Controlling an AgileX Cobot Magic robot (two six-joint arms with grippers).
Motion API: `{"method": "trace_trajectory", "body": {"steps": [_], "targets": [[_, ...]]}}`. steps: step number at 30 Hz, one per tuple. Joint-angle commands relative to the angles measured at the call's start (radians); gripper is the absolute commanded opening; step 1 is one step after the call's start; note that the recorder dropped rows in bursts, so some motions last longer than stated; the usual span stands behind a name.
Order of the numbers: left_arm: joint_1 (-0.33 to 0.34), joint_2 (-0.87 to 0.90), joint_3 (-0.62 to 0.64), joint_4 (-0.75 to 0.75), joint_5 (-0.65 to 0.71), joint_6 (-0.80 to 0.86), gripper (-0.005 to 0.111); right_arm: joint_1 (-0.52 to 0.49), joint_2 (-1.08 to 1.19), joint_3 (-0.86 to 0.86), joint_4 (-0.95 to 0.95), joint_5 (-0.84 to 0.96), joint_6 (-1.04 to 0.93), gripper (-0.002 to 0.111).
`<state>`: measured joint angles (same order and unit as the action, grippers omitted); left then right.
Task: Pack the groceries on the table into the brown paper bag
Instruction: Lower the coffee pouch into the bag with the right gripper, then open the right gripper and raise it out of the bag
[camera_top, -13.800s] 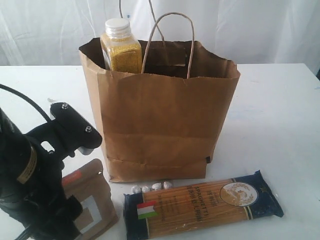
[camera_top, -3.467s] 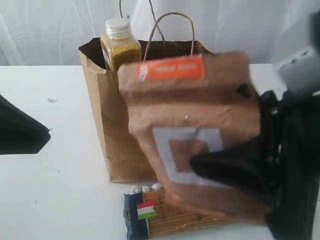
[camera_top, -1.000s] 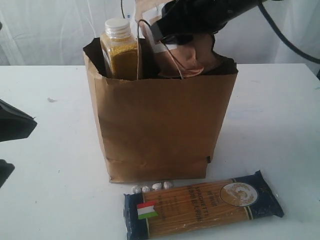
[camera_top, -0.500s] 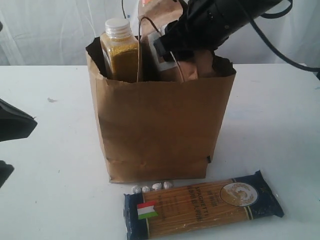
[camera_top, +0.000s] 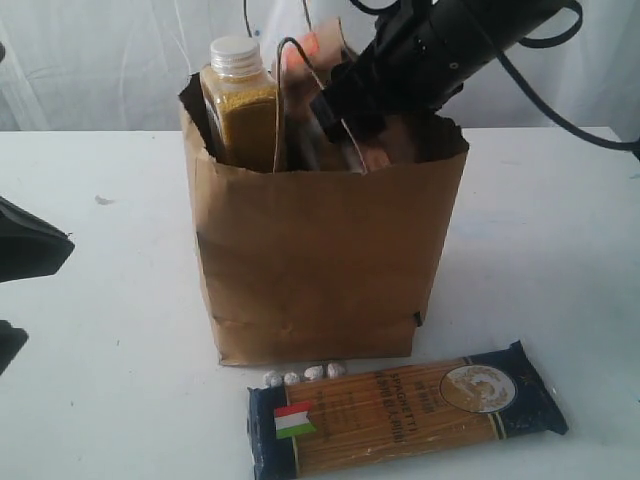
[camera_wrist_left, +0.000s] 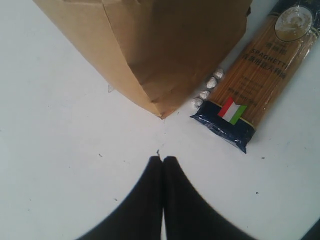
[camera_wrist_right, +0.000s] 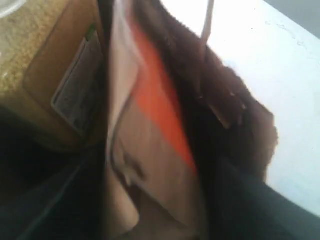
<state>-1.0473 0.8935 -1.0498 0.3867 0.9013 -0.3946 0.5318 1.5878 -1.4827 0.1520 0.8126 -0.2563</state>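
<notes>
1. Only the exterior view shows the whole layout. The brown paper bag (camera_top: 330, 260) stands upright in the middle of the table (camera_top: 560, 220). The yellow-grain bottle (camera_top: 240, 100) is upright in the bag's 10 o'clock corner, its cap above the rim.
2. In that view the spaghetti packet (camera_top: 400, 405) lies flat at the bag's 6 o'clock, just beside its base, with the flag end toward 7 o'clock. Four small white lumps (camera_top: 303, 375) sit between packet and bag.
3. The right arm (camera_top: 470, 40) comes in from 2 o'clock. The right gripper (camera_top: 345, 120) is down in the bag's mouth at the kraft pouch (camera_top: 305, 50). The pouch's orange strip pokes above the rim at 12 o'clock, just beside the bottle.
4. The right wrist view shows the inside of the bag, which the exterior view hides. The pouch stands on edge between the bottle's label and the bag's dark inner wall, with a cord handle (camera_wrist_right: 207, 20) close by.
5. Dark blurred shapes flank the pouch there and are probably the jaws. I cannot tell whether they press on it or stand clear.
6. The left wrist view shows the left gripper (camera_wrist_left: 161, 161). Its fingers are pressed together with nothing between them, and it hangs over bare table near the bag's bottom corner. The exterior view catches just a dark piece of the left gripper (camera_top: 25, 250) at the 9 o'clock edge.
</notes>
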Motion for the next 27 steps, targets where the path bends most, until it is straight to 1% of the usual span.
{"method": "trace_trajectory", "body": {"steps": [1,11,13,17,23,25,27], "targets": [[-0.002,-0.009,0.003,0.007,0.003,0.002,0.000,-0.005,-0.037,-0.009,-0.011,-0.012,-0.002,0.065],[-0.002,-0.009,0.003,0.007,0.003,0.002,0.000,-0.005,-0.064,-0.009,-0.011,-0.007,-0.002,0.065],[-0.002,-0.009,0.003,0.007,0.003,0.002,0.000,-0.005,-0.079,-0.009,-0.011,-0.012,-0.002,0.063],[-0.002,-0.009,0.003,0.007,0.003,0.002,0.000,-0.005,-0.134,-0.009,-0.017,-0.011,-0.002,0.060],[-0.002,-0.020,0.003,0.015,-0.018,0.002,0.000,-0.005,-0.258,-0.009,-0.063,0.038,-0.002,0.060],[-0.002,-0.032,0.003,0.019,-0.032,-0.011,0.000,-0.005,-0.294,-0.009,-0.066,0.078,-0.002,0.057],[-0.002,-0.045,0.003,0.038,-0.037,-0.037,0.000,-0.005,-0.340,-0.007,-0.071,0.122,-0.002,0.052]]}}
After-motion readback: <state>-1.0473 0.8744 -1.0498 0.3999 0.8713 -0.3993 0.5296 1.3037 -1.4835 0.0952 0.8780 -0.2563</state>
